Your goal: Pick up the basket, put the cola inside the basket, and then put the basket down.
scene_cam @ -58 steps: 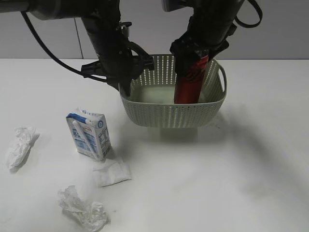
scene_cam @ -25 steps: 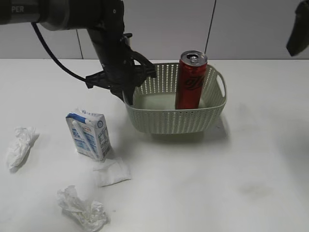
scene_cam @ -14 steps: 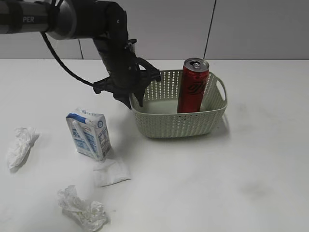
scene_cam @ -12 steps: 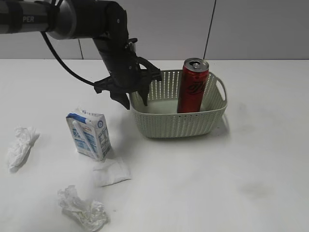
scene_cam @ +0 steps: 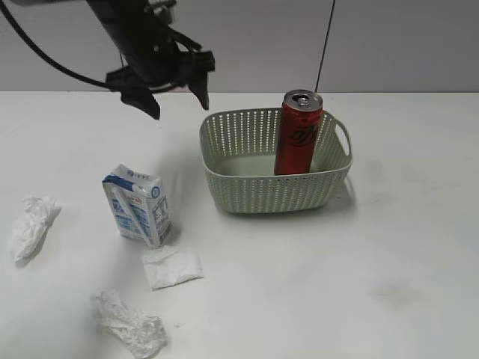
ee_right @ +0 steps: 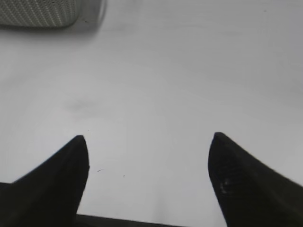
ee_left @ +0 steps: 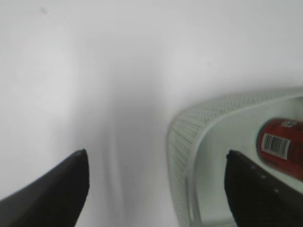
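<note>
One basket [scene_cam: 275,183] on the bench [scene_cam: 374,262], one cola [scene_cam: 298,133] upright inside, one milk carton [scene_cam: 138,206], three crumpled papers, left gripper [scene_cam: 178,93] raised beside the basket — jaws spread, empty, right gripper [ee_right: 149,156] jaws wide, empty

Showing as matte black throughout. Left arm [scene_cam: 138,34] appearing thick and rounded in the exterior view, trailing a black cable [scene_cam: 45,56] curving along its left side. Left gripper [scene_cam: 179,101] ending in two pointed, wedge-shaped fingers [ee_left: 61,189], dark and smooth, blurring at the edges in the left wrist view. Right gripper [ee_right: 149,142] presenting the same pair of tapering black fingers [ee_right: 232,184], one carrying faint pale specks near its middle.
</note>
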{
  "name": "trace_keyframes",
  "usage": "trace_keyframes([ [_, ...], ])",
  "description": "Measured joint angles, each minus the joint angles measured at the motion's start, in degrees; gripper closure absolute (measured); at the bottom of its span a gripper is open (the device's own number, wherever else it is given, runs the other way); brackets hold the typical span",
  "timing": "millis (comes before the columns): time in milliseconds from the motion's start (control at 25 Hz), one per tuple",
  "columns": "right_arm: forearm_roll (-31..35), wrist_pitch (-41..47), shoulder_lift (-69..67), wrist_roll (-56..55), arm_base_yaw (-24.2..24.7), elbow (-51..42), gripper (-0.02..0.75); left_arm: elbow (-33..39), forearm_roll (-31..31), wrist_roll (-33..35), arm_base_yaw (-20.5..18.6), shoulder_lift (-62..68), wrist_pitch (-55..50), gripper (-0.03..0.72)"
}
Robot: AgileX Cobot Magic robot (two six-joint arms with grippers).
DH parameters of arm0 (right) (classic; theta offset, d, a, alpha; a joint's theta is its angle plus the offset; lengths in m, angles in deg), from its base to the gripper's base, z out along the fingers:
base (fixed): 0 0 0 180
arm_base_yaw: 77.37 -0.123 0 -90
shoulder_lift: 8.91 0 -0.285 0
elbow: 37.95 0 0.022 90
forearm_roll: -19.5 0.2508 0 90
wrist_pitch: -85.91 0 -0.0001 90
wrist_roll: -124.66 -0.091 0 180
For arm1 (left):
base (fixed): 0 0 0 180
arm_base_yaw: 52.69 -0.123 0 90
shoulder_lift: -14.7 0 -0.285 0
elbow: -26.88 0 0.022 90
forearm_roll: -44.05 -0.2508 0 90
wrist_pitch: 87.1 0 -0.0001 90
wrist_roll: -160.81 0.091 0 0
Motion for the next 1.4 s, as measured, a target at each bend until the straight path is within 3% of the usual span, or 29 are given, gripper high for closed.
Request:
trace_keyframes([
  [400, -0.37, -0.05, 13.28, -0.97, 0.0, -1.58, 0.144, -5.2, -1.1, 15.17, -12.25, -7.48, -8.7, 0.01],
  [760, -0.34, -0.05, 13.28, -0.86, 0.0, -1.58, 0.146, -1.33, -3.71, 17.95, -27.45, -16.31, -11.72, 0.041],
  [960, -0.32, -0.05, 13.28, -0.86, 0.0, -1.58, 0.146, 11.75, -4.4, 22.33, -29.86, -27.59, -10.63, 0.053],
  [1240, -0.32, -0.05, 13.28, -0.85, 0.0, -1.58, 0.146, 39.55, -7.54, 25.42, -22.7, -50.39, -2.07, 0.077],
  [1400, -0.32, -0.05, 13.28, -0.85, 0.0, -1.58, 0.146, 54.59, -5.77, 25.52, -22.11, -63.13, -0.21, 0.083],
])
